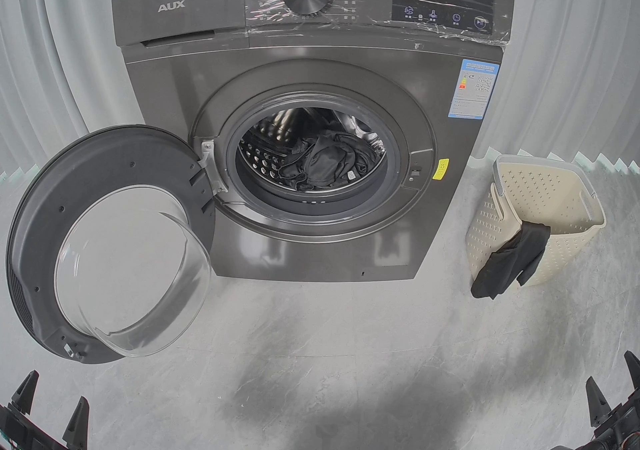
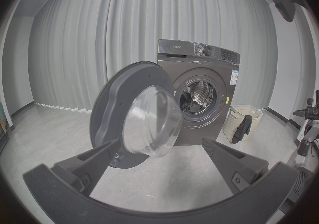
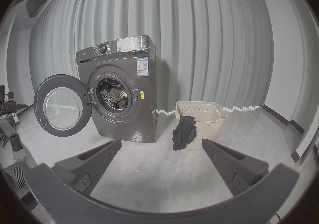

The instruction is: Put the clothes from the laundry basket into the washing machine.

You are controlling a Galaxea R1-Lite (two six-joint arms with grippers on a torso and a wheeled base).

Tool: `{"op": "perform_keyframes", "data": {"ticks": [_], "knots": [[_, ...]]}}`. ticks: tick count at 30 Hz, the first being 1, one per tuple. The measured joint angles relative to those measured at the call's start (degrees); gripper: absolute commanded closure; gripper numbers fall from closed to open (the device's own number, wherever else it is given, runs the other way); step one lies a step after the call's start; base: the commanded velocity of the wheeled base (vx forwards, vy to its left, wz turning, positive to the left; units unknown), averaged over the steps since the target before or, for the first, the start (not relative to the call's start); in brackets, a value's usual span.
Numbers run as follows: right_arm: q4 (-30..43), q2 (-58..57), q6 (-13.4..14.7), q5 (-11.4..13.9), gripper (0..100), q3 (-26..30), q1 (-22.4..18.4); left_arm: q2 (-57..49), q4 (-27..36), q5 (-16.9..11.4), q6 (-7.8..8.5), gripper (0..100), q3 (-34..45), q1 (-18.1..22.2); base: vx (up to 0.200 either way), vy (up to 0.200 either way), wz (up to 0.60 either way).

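Note:
A grey front-loading washing machine [image 1: 313, 71] stands ahead with its round door [image 1: 110, 245] swung wide to the left. Dark clothes [image 1: 327, 161] lie inside the drum. To its right on the floor sits a cream laundry basket [image 1: 557, 198], and a black garment [image 1: 510, 261] hangs over its front rim. My left gripper [image 1: 50, 405] is low at the near left, open and empty, close to the door. My right gripper [image 1: 617, 388] is low at the near right, open and empty, well short of the basket. The basket [image 3: 202, 116] and garment [image 3: 183, 131] lie straight ahead of the right wrist.
Pale curtains [image 1: 53, 58] hang behind the machine and basket. Open grey floor [image 1: 347, 351] stretches between my grippers and the machine. The swung-out door with its glass bowl [image 2: 151, 121] takes up space at the front left.

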Motion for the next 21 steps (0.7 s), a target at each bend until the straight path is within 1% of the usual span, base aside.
{"op": "perform_keyframes", "data": {"ticks": [8,21], "knots": [[0.0,0.0,0.0,0.0,0,0.0,0.0,0.0,0.0,0.0,-0.02,0,0.0,0.0,0.0,-0.2,0.0],[0.0,0.1,0.0,0.0,0,0.0,0.0,0.0,-0.1,0.0,0.4,0,0.0,0.0,0.0,-0.2,0.0]]}}
